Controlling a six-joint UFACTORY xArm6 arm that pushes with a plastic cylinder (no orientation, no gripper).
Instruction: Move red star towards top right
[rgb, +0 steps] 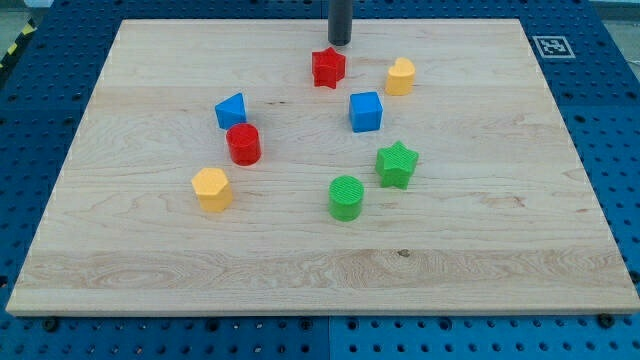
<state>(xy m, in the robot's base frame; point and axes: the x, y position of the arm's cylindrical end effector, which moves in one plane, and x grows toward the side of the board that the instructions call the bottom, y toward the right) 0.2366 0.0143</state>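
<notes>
The red star (328, 67) lies near the top middle of the wooden board (150, 260). My tip (340, 42) is the lower end of a dark rod that comes down from the view's top. It stands just above and slightly right of the red star, with a small gap between them. A yellow heart-like block (400, 76) lies to the star's right. A blue cube (366, 111) lies below and right of the star.
A blue block (231, 110) and a red cylinder (243, 144) sit left of centre. A yellow hexagon block (212, 188) lies lower left. A green star (396, 164) and a green cylinder (346, 197) lie lower middle. A marker tag (551, 45) is at the top right corner.
</notes>
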